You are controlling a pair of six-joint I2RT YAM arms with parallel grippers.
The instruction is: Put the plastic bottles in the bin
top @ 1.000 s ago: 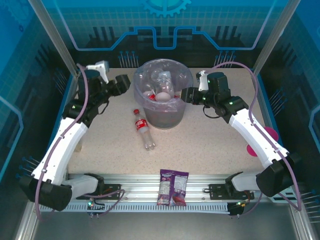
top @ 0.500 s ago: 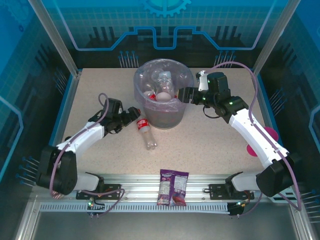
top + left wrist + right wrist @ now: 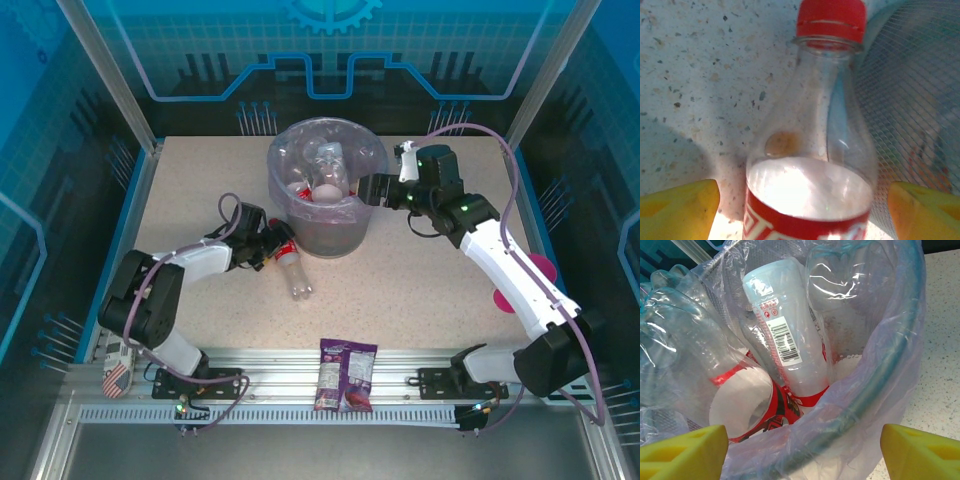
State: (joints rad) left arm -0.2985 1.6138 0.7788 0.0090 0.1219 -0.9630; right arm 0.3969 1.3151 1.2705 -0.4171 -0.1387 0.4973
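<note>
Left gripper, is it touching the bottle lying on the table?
Apart. In the left wrist view the open left gripper straddles the bottle, with bare table showing between it and one fingertip, and the bin mesh between it and the other.

Purple snack packet (image 3: pixel 346 374) at near edge

You are seeing open tabletop (image 3: pixel 430 290) across the frame's centre right; the bin (image 3: pixel 335 236) is blocking upper centre, a bottle (image 3: pixel 290 266) lying beside it.
</note>
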